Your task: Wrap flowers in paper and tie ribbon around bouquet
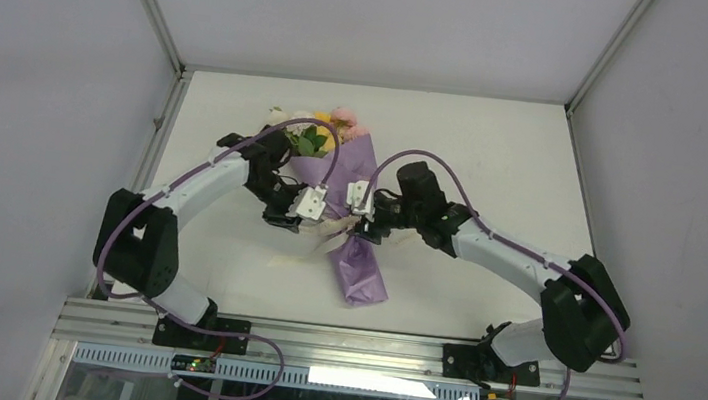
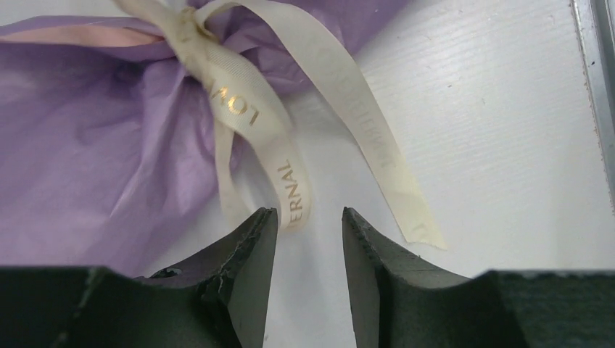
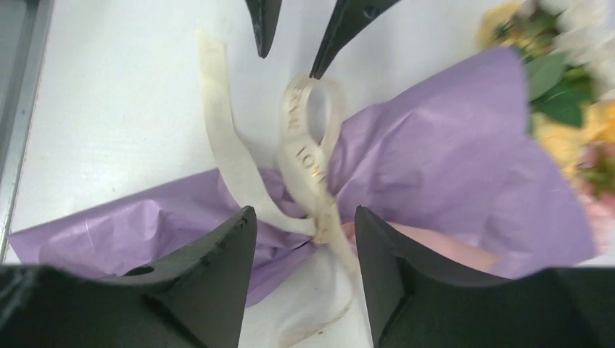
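Roughly midway between the left and right edges of the white tabletop (image 1: 494,176) lies the bouquet (image 1: 351,175), set lengthwise, its wide end toward the far edge and its narrow tail pointing at the near edge. At that wide end the flowers (image 1: 317,133) show yellow, pink and white blooms with green leaves, spilling out of the lilac paper (image 1: 360,273), whose pale pink inner face peeps out in both wrist views near the waist. Around that pinched waist the cream ribbon (image 3: 308,159) is knotted, gold lettering on it; one end curls into a loop and another lies flat on the tabletop, reaching toward the left edge. To the left of the waist sits the left gripper (image 2: 308,217), its two dark fingers standing apart with bare tabletop between them. The lettered end of the ribbon lies just beside the tip of one finger (image 2: 250,246), and nothing is clamped. From the right side of the waist comes the right gripper (image 3: 304,214), jaws likewise parted. The knotted part of the ribbon shows in the gap between its fingertips, yet neither pad presses on it, and whether the fingers are level with the knot or above it I cannot tell. Seen from above, the two grippers face each other across the bouquet, close together at its waist.
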You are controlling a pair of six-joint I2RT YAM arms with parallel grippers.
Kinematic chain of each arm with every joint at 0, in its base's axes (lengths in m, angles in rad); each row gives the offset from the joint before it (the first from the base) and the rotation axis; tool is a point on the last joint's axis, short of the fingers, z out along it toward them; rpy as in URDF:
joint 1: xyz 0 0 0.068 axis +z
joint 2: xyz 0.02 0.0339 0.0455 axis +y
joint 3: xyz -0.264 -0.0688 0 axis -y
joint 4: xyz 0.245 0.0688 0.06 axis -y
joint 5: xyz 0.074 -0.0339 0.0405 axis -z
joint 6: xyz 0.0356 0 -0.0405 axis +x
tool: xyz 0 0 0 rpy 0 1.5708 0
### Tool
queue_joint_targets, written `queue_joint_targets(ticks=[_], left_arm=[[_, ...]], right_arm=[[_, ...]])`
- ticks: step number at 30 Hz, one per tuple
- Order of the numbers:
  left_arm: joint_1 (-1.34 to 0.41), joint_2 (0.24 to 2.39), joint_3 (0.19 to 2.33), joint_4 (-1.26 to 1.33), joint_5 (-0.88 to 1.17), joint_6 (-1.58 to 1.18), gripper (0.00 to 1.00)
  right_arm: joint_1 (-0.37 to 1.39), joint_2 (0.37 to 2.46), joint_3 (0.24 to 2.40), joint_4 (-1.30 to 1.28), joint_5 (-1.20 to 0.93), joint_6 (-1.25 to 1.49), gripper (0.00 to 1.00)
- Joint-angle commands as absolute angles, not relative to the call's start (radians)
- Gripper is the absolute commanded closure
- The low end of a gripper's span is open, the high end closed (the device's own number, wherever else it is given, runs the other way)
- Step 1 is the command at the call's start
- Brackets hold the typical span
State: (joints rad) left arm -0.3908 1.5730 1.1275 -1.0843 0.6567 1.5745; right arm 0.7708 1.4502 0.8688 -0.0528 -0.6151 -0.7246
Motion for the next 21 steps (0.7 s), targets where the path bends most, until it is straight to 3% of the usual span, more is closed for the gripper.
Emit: queue_joint_targets(ticks=[1,10,15,21], left_arm=[[-0.365,1.397,1.093,-1.019,0.757,1.490,0.60],[-0.463,1.512,0.981,-1.057,0.599,1.908,0.63],[-0.446,1.607,1.046,-0.989,0.532,1.862,0.59],[-0.419,1.624,1.019,-0.811,0.459,1.747,0.55]], right_arm=[[0.762,1.377,0.862,0.023,-0.655,-0.685,0.44],[0.714,1.413,0.831,0.280,-0.676,-0.340,0.45],[0.715,1.433,0.760,0.526,-0.599,-0.143,0.47],[0.715,1.441,0.751,0.520,-0.566,-0.088,0.48]])
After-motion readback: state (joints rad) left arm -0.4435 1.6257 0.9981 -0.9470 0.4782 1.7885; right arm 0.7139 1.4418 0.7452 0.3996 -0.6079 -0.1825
